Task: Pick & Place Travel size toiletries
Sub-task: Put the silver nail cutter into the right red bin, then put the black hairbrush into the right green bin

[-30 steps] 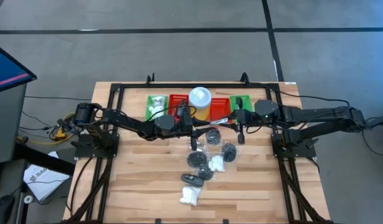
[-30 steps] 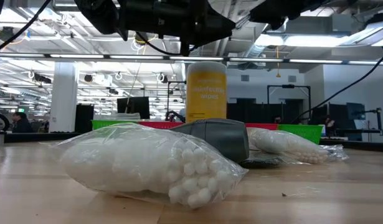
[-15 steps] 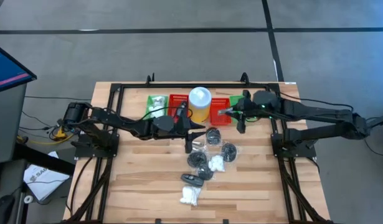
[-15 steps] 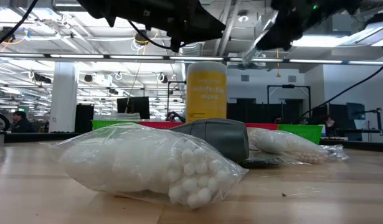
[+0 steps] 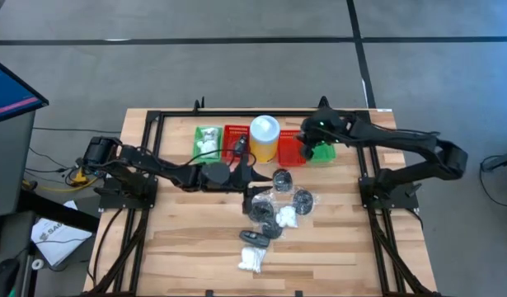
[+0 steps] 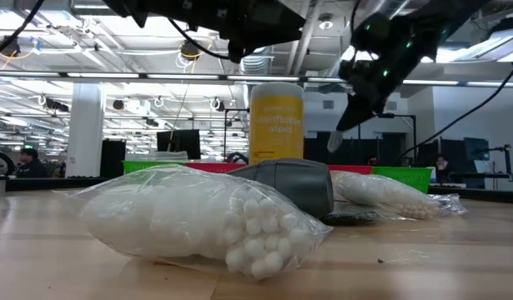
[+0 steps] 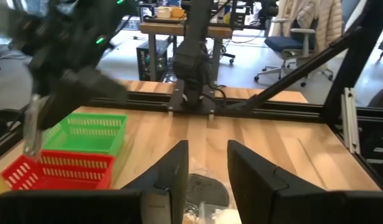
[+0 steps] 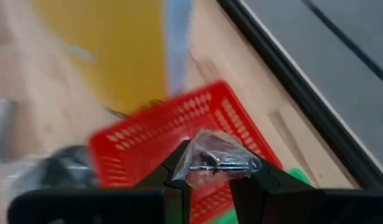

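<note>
My right gripper (image 8: 208, 169) pinches a small clear packet (image 8: 221, 157) of silvery bits above the red basket (image 8: 172, 130) at the table's far edge; my left gripper (image 7: 205, 163) is partly open.

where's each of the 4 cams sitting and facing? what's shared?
High: overhead, straight down; both arms, left gripper, right gripper over the red basket.
Low: table height, looking level across; bagged white bundle, arms overhead.
Left wrist: past its open fingers.
Right wrist: fingers clamp a small clear packet.
Shared: yellow canister, high and low.
</note>
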